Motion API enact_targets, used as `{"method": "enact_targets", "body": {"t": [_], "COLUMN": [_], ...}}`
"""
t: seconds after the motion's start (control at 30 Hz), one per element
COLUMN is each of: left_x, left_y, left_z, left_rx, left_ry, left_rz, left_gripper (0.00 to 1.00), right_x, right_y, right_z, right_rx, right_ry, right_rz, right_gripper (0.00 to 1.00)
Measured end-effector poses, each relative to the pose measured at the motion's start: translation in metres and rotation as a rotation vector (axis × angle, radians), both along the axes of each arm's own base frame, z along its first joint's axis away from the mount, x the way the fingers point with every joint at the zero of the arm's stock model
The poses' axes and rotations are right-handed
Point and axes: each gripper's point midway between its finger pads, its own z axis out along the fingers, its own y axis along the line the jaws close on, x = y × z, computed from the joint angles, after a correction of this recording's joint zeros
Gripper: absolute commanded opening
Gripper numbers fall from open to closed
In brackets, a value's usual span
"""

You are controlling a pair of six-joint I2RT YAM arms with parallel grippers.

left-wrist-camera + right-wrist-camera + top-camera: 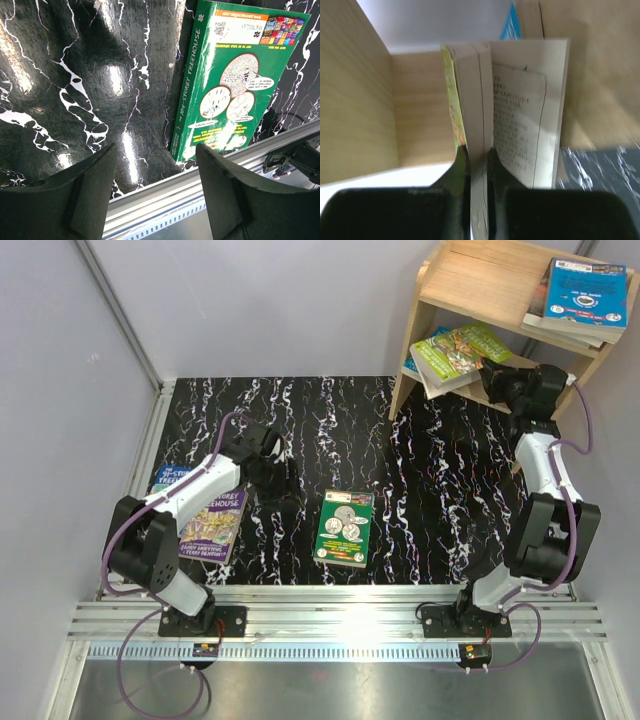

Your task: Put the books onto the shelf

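Right wrist view: our right fingers point(461, 172) pinch the lime-green paperback point(475, 100) inside the light wooden shelf point(360, 110). Our spread left fingers point(235, 195) face the dark-green paperback point(235, 85), which lies lengthwise ahead, well apart from that shelf.

"The 104-Storey Treehouse" along the spine of the green book point(235, 85)
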Motion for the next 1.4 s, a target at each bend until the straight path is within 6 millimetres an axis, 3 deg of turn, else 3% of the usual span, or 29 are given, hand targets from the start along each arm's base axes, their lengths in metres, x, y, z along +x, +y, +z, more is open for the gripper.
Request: {"method": "enact_targets", "body": {"t": [0.33,0.37,0.4,0.47,0.63,0.9,1.17,1.23,1.4], "left_x": [0.0,0.001,0.001,0.001,0.006,0.012,0.016,0.016,0.016], "left_y": [0.0,-0.001,-0.001,-0.003,-0.006,-0.011,-0.013,-0.013,-0.014], "left_z": [-0.002,-0.003,-0.004,-0.007,-0.011,-0.017,-0.018,-0.018,-0.017], "left_rx": [0.001,0.001,0.001,0.001,-0.003,-0.008,-0.009,-0.01,-0.014], "left_ry": [0.002,0.005,0.009,0.019,0.032,0.038,0.04,0.041,0.043], "left_rz": [-0.01,-0.01,-0.011,-0.013,-0.019,-0.022,-0.023,-0.024,-0.026], "left_gripper": [0.66,0.66,0.66,0.66,0.66,0.66,0.66,0.66,0.66], "right_x": [0.043,0.045,0.046,0.052,0.067,0.085,0.087,0.08,0.052], "right_y": [-0.011,-0.01,-0.01,-0.007,0.006,0.028,0.035,0.034,0.03], "right_z": [0.013,0.013,0.013,0.014,0.014,0.017,0.012,0.004,-0.022], "right_rx": [-0.053,-0.063,-0.07,-0.088,-0.142,-0.186,-0.227,-0.246,-0.282], "right_ry": [0.068,0.076,0.083,0.092,0.093,0.054,0.051,0.08,0.189], "right_rz": [0.012,0.017,0.021,0.037,0.081,0.135,0.15,0.143,0.127], "right_gripper": [0.0,0.03,0.16,0.28,0.46,0.41,0.57,0.64,0.7]}}
